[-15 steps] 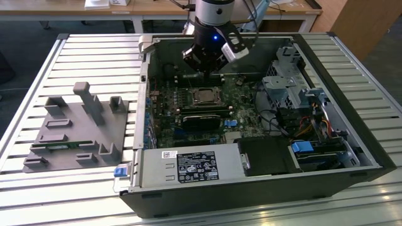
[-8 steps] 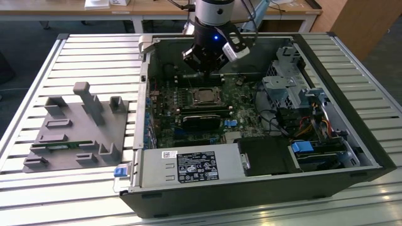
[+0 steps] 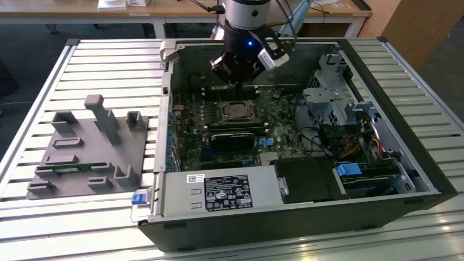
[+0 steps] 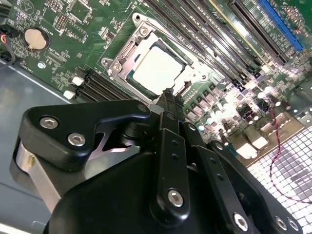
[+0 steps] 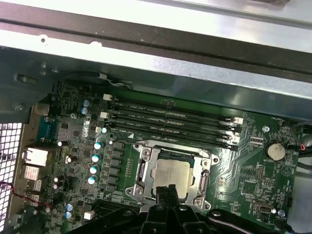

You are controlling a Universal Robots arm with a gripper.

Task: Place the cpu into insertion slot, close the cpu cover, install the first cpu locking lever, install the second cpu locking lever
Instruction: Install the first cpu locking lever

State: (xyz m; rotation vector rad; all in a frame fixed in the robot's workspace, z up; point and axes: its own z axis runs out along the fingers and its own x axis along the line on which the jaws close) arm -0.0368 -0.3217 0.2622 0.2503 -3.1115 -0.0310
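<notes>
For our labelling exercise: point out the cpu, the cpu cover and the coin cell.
cpu point(image 5: 171, 171), first wrist view, middle of its silver top.
cpu cover point(image 5: 146, 168), first wrist view, one side bar of its metal frame.
coin cell point(image 5: 276, 151), first wrist view, centre of its round face.

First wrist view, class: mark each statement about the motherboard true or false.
1. The cpu lies in the insertion slot. True.
2. The pincer grips the cpu. False: it is shut on nothing, and the cpu lies free in the slot.
3. The cpu cover stands upright. False: it lies flat, framing the cpu.
4. Long memory slots run beside the insertion slot. True.
</notes>
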